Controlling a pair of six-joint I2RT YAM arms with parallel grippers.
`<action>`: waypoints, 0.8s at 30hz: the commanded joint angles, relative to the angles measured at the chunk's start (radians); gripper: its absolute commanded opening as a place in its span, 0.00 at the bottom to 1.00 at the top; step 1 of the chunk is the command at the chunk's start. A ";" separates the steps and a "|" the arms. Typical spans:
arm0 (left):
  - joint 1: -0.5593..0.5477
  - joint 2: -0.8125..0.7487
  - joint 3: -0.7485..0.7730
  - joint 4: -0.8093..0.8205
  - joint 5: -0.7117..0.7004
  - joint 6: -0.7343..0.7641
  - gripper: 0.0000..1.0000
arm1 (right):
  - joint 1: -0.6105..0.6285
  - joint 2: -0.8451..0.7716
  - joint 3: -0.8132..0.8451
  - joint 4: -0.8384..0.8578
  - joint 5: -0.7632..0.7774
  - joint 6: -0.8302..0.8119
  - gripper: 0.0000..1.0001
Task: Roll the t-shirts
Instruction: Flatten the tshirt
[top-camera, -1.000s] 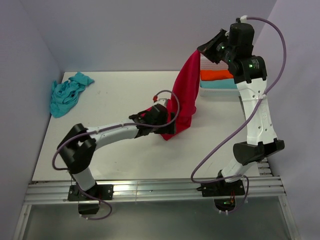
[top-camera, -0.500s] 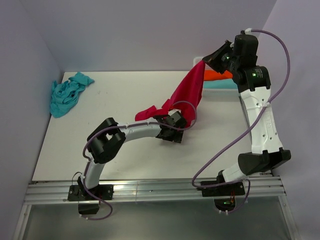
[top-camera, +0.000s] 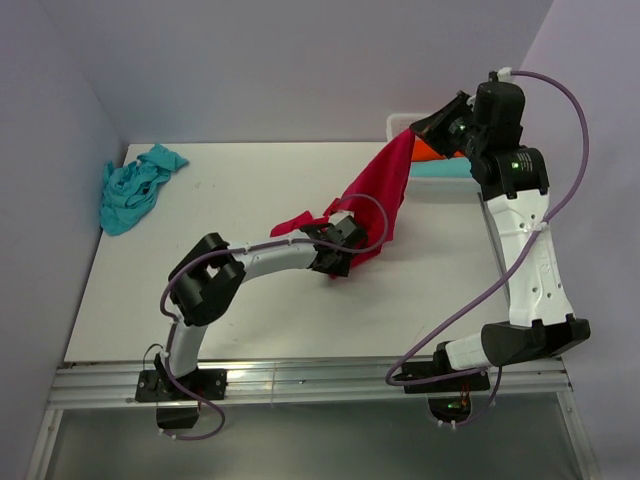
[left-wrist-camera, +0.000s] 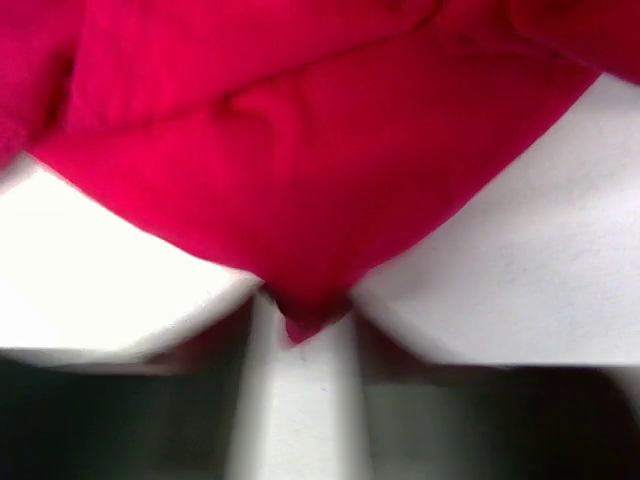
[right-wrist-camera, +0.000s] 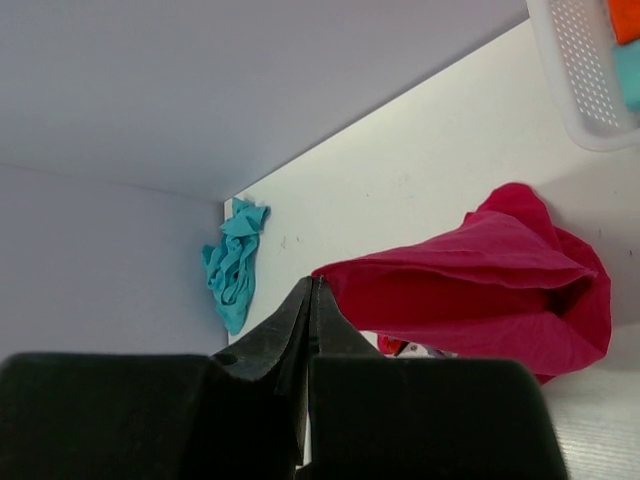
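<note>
Tees, four: red tee (top-camera: 390, 175), turquoise tee (top-camera: 128, 190), orange tee and light-blue tee in the basket

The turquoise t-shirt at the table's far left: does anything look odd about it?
Yes. The turquoise t-shirt lies crumpled in a heap by the left wall, not spread flat, apart from the red t-shirt.

White table (top-camera: 250, 300), crumpled turquoise t-shirt (top-camera: 133, 188), red t-shirt (top-camera: 375, 200), basket (right-wrist-camera: 575, 80)
</note>
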 joint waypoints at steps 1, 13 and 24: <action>0.008 0.023 0.059 0.025 0.027 0.023 0.26 | -0.011 -0.038 0.008 0.017 0.013 0.010 0.00; 0.045 -0.473 -0.174 -0.138 -0.040 -0.069 0.00 | -0.029 -0.194 -0.033 -0.113 0.039 -0.009 0.00; 0.368 -0.910 -0.093 -0.317 0.089 0.062 0.00 | -0.066 -0.162 0.190 -0.414 0.149 -0.087 0.00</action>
